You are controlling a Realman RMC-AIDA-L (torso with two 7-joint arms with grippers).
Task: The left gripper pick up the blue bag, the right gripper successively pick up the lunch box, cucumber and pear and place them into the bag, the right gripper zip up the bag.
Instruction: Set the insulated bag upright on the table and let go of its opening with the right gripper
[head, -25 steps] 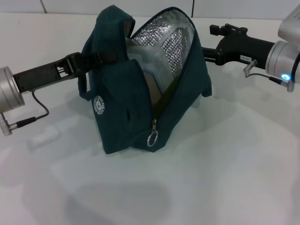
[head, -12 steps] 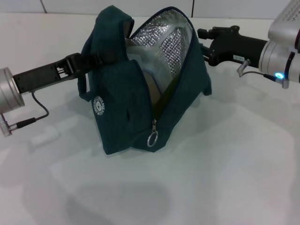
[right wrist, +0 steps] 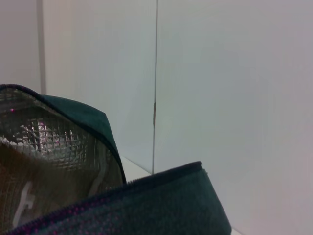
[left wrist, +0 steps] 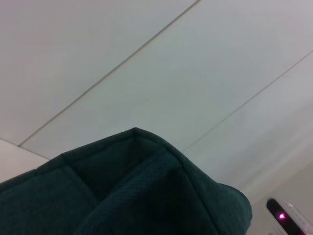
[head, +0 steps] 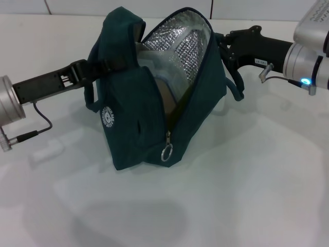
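Note:
The blue bag (head: 139, 123) stands tilted on the white table, its mouth gaping and its silver foil lining (head: 180, 46) showing. My left gripper (head: 105, 64) is shut on the bag's upper left strap. My right gripper (head: 222, 47) is pressed against the bag's upper right edge, above a loop handle (head: 237, 90). A pale clear shape inside the mouth looks like the lunch box (head: 154, 64). The cucumber and pear cannot be made out. The ring zip pull (head: 166, 153) hangs at the front. The left wrist view shows teal fabric (left wrist: 122, 191); the right wrist view shows the lining (right wrist: 44, 142).
A pale reflection shows on the table to the bag's left, near the left arm's cable (head: 31, 135). The white table (head: 247, 195) stretches in front of and to the right of the bag. A white wall stands behind.
My right gripper has moved left to the bag's upper right edge. The bag's right corner has lifted and a loop handle now hangs out there. The left arm has stayed put.

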